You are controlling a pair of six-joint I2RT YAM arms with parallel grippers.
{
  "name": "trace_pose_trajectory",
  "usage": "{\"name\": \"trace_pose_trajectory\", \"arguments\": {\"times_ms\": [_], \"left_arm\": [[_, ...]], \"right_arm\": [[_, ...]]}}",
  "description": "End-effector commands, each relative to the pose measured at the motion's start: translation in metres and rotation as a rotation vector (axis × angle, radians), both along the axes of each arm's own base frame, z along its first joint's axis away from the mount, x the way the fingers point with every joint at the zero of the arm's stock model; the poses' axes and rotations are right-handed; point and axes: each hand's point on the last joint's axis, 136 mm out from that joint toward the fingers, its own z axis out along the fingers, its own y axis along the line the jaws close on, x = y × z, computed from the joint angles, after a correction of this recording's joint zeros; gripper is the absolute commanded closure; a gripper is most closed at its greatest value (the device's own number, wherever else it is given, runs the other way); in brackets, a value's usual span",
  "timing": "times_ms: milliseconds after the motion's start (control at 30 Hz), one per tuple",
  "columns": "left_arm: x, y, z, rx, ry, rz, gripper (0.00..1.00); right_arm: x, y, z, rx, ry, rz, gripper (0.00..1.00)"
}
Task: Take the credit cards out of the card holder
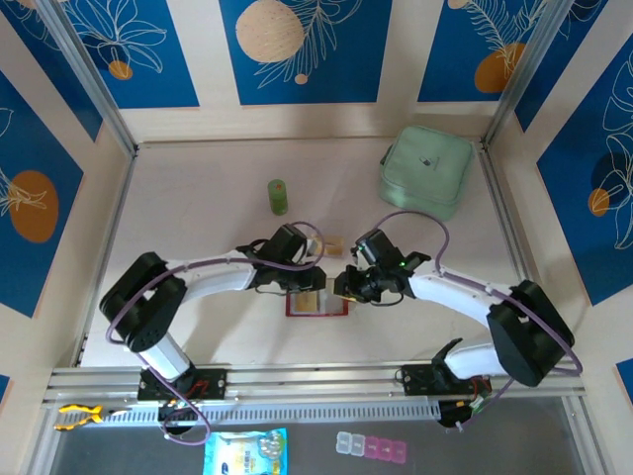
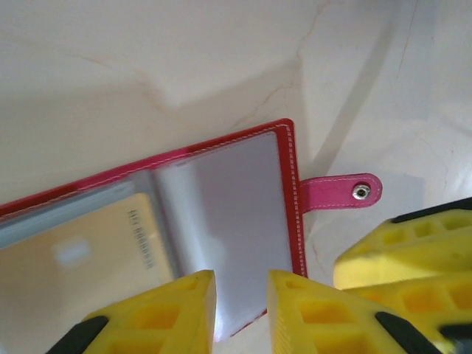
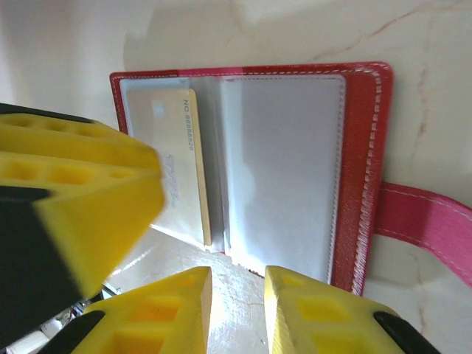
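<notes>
The card holder point(image 1: 318, 304) is laid open and flat, close to the middle of the counter's point(image 1: 198, 208) near edge. One gold credit card point(image 3: 181, 140) is seen tucked in a clear pocket on one side; the facing pocket looks empty. Gold-brown cards already lie on the counter behind the holder, so the task is judged well under way, with extraction left to do. The left hand point(image 2: 242, 313) is held over the holder's edge, fingers narrowly apart; nothing is clamped. The right hand point(image 3: 237, 310) is set just beside the holder, fingers narrowly apart, bare counter seen between them, nothing gripped.
</notes>
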Motion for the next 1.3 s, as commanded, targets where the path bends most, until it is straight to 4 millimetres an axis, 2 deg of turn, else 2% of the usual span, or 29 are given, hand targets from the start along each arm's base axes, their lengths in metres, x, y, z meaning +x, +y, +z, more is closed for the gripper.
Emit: {"name": "trace_pose_trajectory", "arguments": {"times_ms": [0,133,267,700,1267], "left_arm": [[-0.001,0.025,0.0,0.03,-0.01,0.025,0.76],[-0.004,0.048,-0.006,0.068,-0.008,0.064,0.76],[-0.008,0.06,-0.013,0.078,0.009,0.087,0.77],[-0.017,0.068,-0.037,0.118,0.069,0.088,0.84],[-0.02,0.077,-0.048,0.164,0.086,0.093,0.88]], "right_arm": [[0.008,0.022,0.011,0.063,-0.005,0.023,0.74],[0.012,0.036,0.006,0.073,0.01,0.047,0.74],[0.014,0.047,0.001,0.078,0.027,0.07,0.75],[0.016,0.06,-0.013,0.068,0.064,0.11,0.75],[0.015,0.067,-0.021,0.075,0.087,0.127,0.75]]}}
